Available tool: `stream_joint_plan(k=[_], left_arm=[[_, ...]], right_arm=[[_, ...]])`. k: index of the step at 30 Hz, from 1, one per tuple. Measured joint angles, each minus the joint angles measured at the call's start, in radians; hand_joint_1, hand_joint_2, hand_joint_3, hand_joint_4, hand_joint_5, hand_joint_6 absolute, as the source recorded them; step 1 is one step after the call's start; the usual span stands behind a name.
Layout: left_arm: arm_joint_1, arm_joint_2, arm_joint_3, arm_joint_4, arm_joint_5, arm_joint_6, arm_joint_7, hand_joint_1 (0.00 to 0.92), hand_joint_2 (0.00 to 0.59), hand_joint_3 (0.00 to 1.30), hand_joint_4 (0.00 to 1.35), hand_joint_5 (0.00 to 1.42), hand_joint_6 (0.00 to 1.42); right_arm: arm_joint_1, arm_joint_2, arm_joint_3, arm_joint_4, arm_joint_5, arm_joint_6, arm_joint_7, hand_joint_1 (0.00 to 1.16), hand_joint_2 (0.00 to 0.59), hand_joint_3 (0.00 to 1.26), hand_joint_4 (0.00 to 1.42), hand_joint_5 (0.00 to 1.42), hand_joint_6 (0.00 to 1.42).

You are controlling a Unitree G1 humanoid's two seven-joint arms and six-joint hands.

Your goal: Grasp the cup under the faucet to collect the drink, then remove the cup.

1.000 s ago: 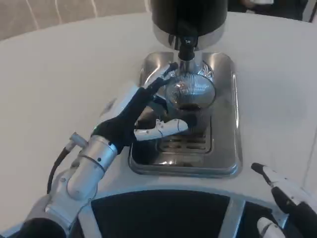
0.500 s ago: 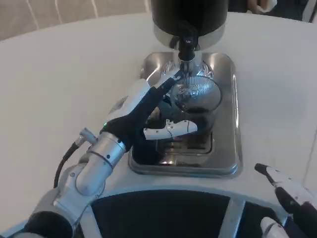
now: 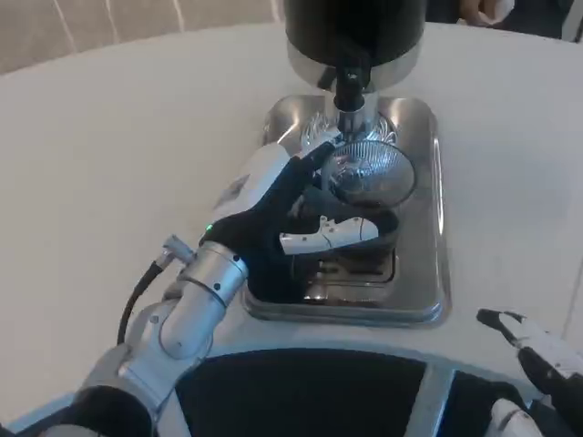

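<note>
The cup (image 3: 364, 177) sits between the left hand (image 3: 273, 205) fingers, not yet gripped, under the faucet (image 3: 350, 91) to catch the drink. The right hand (image 3: 537, 350) waits with loose fingers.

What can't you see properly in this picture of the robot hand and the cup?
- Dispenser: top cut off by the picture's upper edge.
- Cup: its lower side is hidden by the left robot hand.
- Right robot hand: cut off at the bottom right corner; it is open.
- Drink level: too blurred to tell.
</note>
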Motion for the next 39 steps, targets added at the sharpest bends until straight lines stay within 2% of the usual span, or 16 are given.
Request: stream_joint_plan(k=[3,8,11,14,20,25,31,37,39], left_arm=[[0.0,-0.009,-0.005,0.0,0.003,0.008,0.017,0.398,0.098,0.31,0.33,0.54,0.57],[0.0,-0.021,-0.018,-0.001,0.006,0.023,0.046,0.435,0.115,0.4,0.41,0.68,0.76],[0.0,-0.028,-0.021,-0.004,0.006,0.029,0.064,0.473,0.132,0.49,0.49,0.8,0.94],[0.003,-0.036,-0.022,-0.006,0.006,0.034,0.088,0.527,0.152,0.64,0.66,0.98,1.13],[0.025,-0.058,-0.021,-0.018,0.021,0.032,0.161,0.572,0.123,0.92,1.0,1.32,1.36],[0.04,-0.062,-0.017,-0.018,0.026,0.021,0.199,0.602,0.085,0.94,1.09,1.4,1.42],[0.067,-0.048,0.001,-0.027,0.019,-0.009,0.196,0.617,0.05,0.94,1.11,1.42,1.42],[0.108,-0.007,0.03,-0.059,-0.007,-0.042,0.154,0.629,0.026,0.94,1.11,1.4,1.42],[0.129,0.021,0.046,-0.078,-0.012,-0.061,0.131,0.63,0.024,0.94,1.11,1.4,1.42]], right_arm=[[0.003,0.002,-0.007,0.0,0.006,0.001,0.0,0.0,0.586,0.05,0.0,0.0,0.01],[-0.002,0.002,-0.01,0.0,0.01,0.01,0.0,0.0,0.586,0.06,0.0,0.0,0.02],[-0.005,0.002,-0.007,0.0,0.003,0.01,0.0,0.0,0.586,0.06,0.0,0.0,0.02],[-0.006,0.002,0.001,0.0,-0.012,0.01,0.0,0.01,0.586,0.06,0.0,0.0,0.03],[-0.01,0.001,0.01,0.0,-0.027,0.02,0.004,0.01,0.586,0.06,0.0,0.0,0.03],[-0.015,-0.001,0.011,0.0,-0.029,0.033,0.005,0.02,0.584,0.07,0.0,0.0,0.03],[-0.034,-0.008,0.007,0.0,-0.029,0.062,0.005,0.03,0.583,0.07,0.0,0.0,0.03],[-0.073,-0.02,0.017,0.0,-0.052,0.087,0.005,0.04,0.583,0.07,0.0,0.0,0.03],[-0.085,-0.023,0.035,0.0,-0.069,0.096,0.005,0.04,0.583,0.07,0.0,0.0,0.03]])
